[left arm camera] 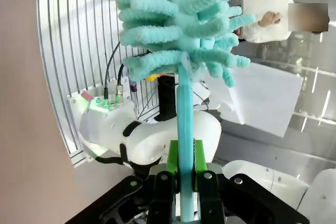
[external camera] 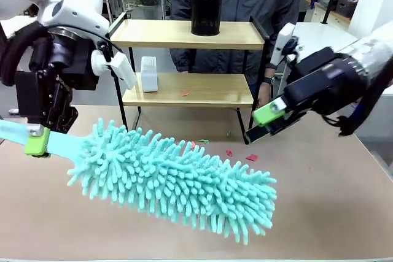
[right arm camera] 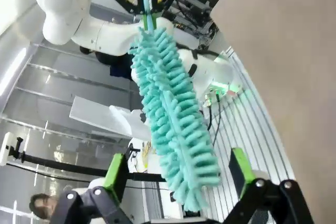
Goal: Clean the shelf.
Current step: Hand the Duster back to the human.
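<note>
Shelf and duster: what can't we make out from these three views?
- Shelf: front view, left legs behind the left arm, right legs behind the right gripper.
- Scraps on the table and lower board: too small to identify.
- White item on the lower board: too small to identify.
- Duster: handle end cut by the front view's left edge, beyond the left gripper.

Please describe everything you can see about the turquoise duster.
The duster has a long head of soft turquoise microfibre strands and a flat handle of the same colour. The left gripper is shut on the handle, its green fingers pressing both sides. The head lies almost level, well above the table, in front of the shelf, its tip toward the open right gripper.
</note>
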Tool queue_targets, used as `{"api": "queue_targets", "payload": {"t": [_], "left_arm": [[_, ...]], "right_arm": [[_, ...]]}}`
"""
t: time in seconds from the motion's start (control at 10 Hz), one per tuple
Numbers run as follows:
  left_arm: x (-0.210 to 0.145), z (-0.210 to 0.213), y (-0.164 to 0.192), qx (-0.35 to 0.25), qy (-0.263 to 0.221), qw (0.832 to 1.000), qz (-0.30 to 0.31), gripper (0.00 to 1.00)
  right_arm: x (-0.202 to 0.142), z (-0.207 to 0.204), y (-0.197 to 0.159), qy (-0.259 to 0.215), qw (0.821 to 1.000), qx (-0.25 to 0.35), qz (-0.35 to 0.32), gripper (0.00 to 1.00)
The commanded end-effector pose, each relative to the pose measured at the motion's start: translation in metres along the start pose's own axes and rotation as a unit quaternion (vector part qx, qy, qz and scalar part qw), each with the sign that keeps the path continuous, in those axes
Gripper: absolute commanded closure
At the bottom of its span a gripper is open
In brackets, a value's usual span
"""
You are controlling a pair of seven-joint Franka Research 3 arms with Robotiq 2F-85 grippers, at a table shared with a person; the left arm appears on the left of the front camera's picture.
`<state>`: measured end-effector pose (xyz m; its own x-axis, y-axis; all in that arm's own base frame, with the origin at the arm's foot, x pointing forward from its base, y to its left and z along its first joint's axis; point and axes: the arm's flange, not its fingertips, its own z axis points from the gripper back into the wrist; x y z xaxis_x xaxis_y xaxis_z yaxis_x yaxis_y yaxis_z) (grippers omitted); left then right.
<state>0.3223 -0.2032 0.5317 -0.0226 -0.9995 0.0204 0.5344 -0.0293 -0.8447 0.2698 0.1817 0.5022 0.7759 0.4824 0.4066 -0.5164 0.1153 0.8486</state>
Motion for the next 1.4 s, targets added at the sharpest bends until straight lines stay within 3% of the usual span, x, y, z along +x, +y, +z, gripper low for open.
{"api": "queue_targets", "payload": {"t": [0.0,0.5,1.1,1.2,1.3], "left_arm": [[-0.024,0.051,-0.028,-0.008,0.002,0.999,-0.031,0.88],[-0.026,0.052,-0.025,-0.005,-0.053,0.998,-0.025,0.88],[-0.022,0.048,-0.024,-0.015,-0.032,0.999,-0.033,0.88],[-0.019,0.047,-0.024,-0.014,-0.029,0.999,-0.034,0.88],[-0.017,0.046,-0.024,-0.016,-0.027,0.999,-0.033,0.88]], "right_arm": [[-0.002,-0.024,-0.010,0.028,0.999,0.023,0.014,0.00],[-0.013,-0.062,0.002,0.073,0.997,0.018,0.004,0.00],[-0.012,-0.066,0.002,0.074,0.997,0.024,0.013,0.00],[-0.013,-0.067,0.004,0.074,0.997,0.025,0.020,0.19],[-0.013,-0.068,0.005,0.077,0.996,0.027,0.020,0.59]]}}
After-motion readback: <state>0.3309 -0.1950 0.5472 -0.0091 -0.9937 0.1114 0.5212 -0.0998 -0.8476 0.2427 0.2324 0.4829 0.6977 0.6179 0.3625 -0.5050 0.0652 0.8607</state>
